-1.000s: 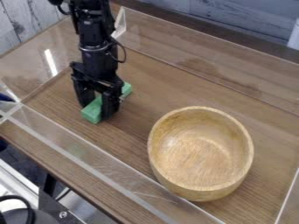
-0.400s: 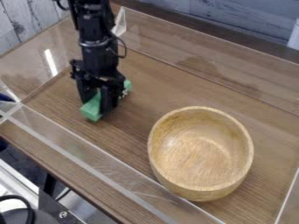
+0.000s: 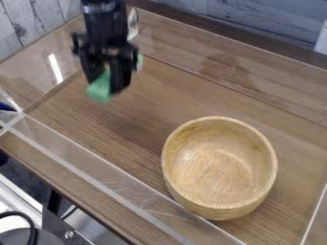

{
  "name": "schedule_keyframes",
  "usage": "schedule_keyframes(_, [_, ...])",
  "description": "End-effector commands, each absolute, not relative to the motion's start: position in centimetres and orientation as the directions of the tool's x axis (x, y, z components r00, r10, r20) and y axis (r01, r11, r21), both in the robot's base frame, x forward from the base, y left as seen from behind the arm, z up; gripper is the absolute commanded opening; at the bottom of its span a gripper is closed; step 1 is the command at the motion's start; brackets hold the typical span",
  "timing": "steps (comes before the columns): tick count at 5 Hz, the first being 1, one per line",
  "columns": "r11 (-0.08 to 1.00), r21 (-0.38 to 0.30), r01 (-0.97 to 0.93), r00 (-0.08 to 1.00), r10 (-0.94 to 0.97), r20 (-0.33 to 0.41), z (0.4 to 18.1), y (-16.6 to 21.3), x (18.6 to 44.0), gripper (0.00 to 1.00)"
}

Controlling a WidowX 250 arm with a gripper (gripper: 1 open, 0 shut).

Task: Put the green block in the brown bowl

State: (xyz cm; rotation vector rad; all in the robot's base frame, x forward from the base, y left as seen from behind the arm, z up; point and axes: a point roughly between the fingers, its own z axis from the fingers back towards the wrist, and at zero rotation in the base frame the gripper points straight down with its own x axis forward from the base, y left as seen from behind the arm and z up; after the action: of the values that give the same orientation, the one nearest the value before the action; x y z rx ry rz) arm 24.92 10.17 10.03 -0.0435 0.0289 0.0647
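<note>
Camera — tool (image 3: 109, 80) grips 1 green block (image 3: 101, 88), raised — brown bowl (image 3: 219, 167) well apart.

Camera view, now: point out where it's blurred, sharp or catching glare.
In the current camera view, the pincer and green block are smeared, likely by motion; the brown bowl looks sharper; pale glare streaks cross the clear strip at lower left.
</note>
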Motion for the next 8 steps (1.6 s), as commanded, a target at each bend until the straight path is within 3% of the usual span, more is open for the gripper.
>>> schedule_keyframes(1, [0.997,-0.052,-0.051,0.997,0.054,0.047,14.8,8.0,26.1,0.00])
schedule_keyframes(2, [0.997,-0.082,0.003,0.999,0.001,0.051,16.4,4.6,26.3,0.00])
schedule_keyframes(3, [0.993,-0.091,0.075,0.997,-0.071,0.042,16.4,0.8,25.6,0.00])
schedule_keyframes(6, [0.974,-0.103,0.201,0.979,-0.202,0.003,13.4,-7.5,22.8,0.00])
schedule_keyframes(8, [0.970,-0.105,0.218,0.975,-0.222,-0.023,11.6,-8.2,22.1,0.00])
